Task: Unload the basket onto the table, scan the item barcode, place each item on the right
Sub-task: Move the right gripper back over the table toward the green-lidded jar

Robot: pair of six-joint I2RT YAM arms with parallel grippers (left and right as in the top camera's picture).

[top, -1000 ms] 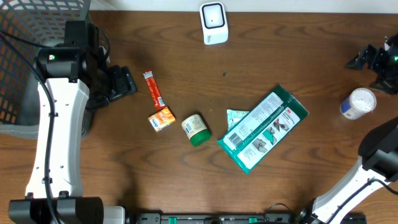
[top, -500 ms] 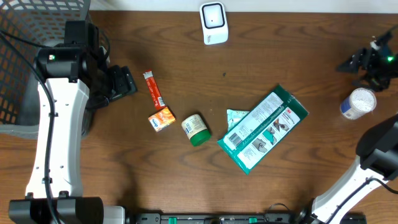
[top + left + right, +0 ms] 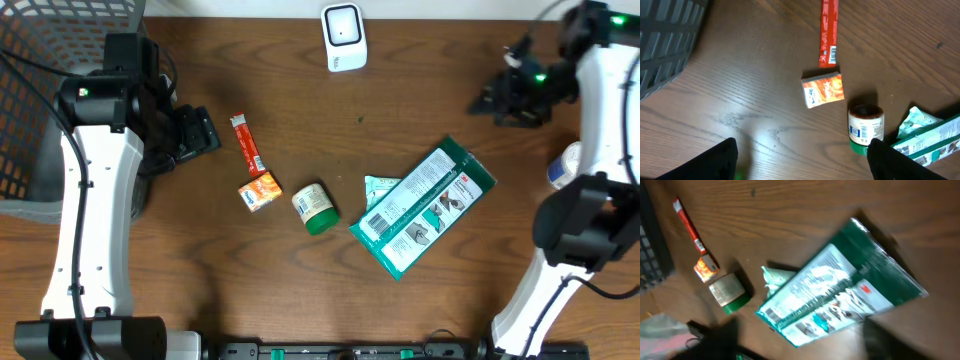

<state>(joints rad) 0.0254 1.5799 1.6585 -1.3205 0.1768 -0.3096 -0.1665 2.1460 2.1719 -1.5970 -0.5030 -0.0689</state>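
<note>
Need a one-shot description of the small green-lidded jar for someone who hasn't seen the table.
Find the big green-and-white package right of centre on the brown table. Just left of it, past a crumpled pale sachet, lies the small jar. Unlike its flat neighbours, including the orange box beside it, it is a cylinder: cream label, green lid.

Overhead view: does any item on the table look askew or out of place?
The green package lies diagonally, overlapping a small pale packet at its left edge. The green-lidded jar lies on its side. Nothing looks spilled.
</note>
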